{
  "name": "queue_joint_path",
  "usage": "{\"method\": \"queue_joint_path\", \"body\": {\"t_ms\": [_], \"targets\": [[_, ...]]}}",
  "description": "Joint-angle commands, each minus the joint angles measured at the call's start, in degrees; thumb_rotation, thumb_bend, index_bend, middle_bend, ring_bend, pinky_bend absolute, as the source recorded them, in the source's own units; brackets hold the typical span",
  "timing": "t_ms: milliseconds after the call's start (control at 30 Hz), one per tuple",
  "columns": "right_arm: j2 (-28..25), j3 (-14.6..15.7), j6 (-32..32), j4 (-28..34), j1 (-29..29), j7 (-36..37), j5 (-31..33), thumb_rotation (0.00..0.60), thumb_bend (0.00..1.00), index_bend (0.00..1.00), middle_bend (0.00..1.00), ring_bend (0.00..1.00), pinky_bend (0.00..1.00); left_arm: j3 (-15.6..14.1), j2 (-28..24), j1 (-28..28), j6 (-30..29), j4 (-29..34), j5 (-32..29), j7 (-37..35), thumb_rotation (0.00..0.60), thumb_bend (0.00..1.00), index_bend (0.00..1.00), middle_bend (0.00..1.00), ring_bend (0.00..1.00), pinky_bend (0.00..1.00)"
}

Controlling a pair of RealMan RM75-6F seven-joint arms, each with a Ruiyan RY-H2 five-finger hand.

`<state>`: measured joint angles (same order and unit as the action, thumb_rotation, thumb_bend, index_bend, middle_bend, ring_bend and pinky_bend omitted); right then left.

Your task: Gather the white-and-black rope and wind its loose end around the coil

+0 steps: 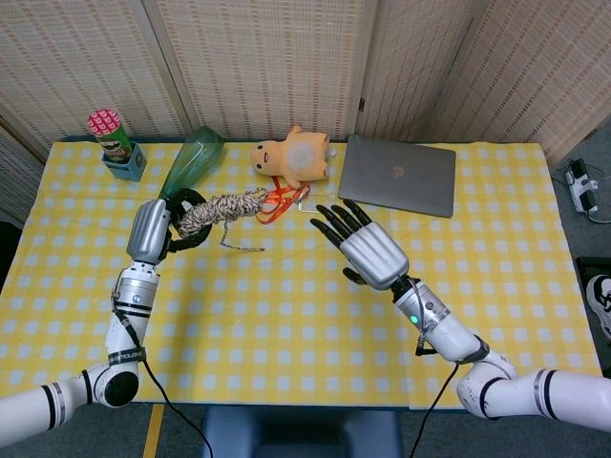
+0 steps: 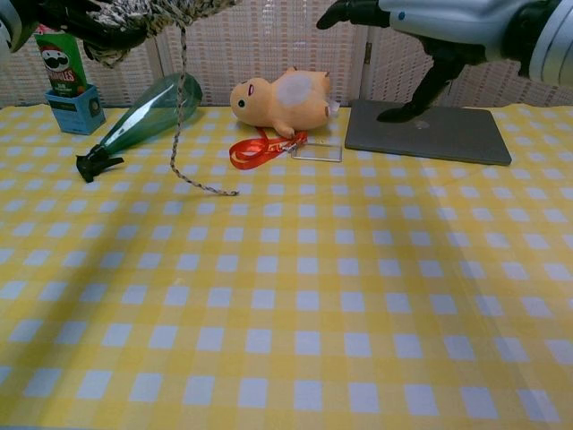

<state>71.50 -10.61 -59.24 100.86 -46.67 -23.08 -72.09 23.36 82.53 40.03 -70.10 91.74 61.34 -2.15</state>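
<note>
My left hand (image 1: 177, 218) holds the white-and-black rope coil (image 1: 221, 207) up above the table's left side; in the chest view the left hand (image 2: 85, 22) and the coil (image 2: 152, 13) sit at the top left corner. The rope's loose end (image 2: 179, 125) hangs straight down from the coil and its tip lies on the cloth; from the head camera the loose end (image 1: 241, 243) shows just below the coil. My right hand (image 1: 368, 248) hovers over the middle of the table, fingers spread, holding nothing. The chest camera catches the right hand (image 2: 439, 22) along the top edge.
A green bottle (image 2: 141, 112) lies on its side at the back left, beside a Pringles can (image 2: 61, 63) in a blue holder. A plush toy (image 2: 279, 97), a red lanyard (image 2: 264, 148) with a clear card, and a closed grey laptop (image 2: 419, 133) line the back of the yellow checked tablecloth (image 2: 286, 296).
</note>
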Motion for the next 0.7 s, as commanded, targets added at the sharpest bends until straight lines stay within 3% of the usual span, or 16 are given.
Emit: {"method": "queue_joint_path", "body": {"t_ms": [33, 233, 400, 500, 700], "targets": [[-3.6, 1.0, -3.5, 2.3, 3.5, 2.2, -1.6, 0.600, 0.28, 0.00, 0.00, 0.09, 0.00, -0.4, -0.2, -0.4, -0.4, -0.2, 0.8, 0.1, 0.600, 0.79, 0.80, 0.79, 0.67, 0.68], [-9.7, 4.3, -9.0, 4.6, 10.5, 7.4, -5.1, 0.600, 0.27, 0.00, 0.00, 0.12, 0.03, -0.7, -0.6, -1.0, -0.7, 0.0, 1.8, -0.7, 0.600, 0.79, 0.80, 0.79, 0.67, 0.68], [-11.3, 6.0, -12.2, 4.1, 14.2, 10.6, -7.1, 0.600, 0.27, 0.00, 0.00, 0.12, 0.03, -0.8, -0.7, -1.3, -0.8, 0.1, 2.2, -0.8, 0.600, 0.79, 0.80, 0.79, 0.67, 0.68], [-12.5, 9.2, -19.3, 2.8, 21.5, 14.1, -8.6, 0.600, 0.27, 0.00, 0.00, 0.11, 0.03, -1.0, -0.8, -1.6, -1.4, 0.5, 2.9, -1.0, 0.600, 0.79, 0.80, 0.79, 0.67, 0.68], [-12.2, 11.3, -27.9, 0.9, 30.2, 18.8, -9.1, 0.600, 0.27, 0.00, 0.00, 0.11, 0.03, -1.0, -1.1, -2.1, -1.5, 1.2, 3.2, -1.0, 0.600, 0.79, 0.80, 0.79, 0.67, 0.68]]}}
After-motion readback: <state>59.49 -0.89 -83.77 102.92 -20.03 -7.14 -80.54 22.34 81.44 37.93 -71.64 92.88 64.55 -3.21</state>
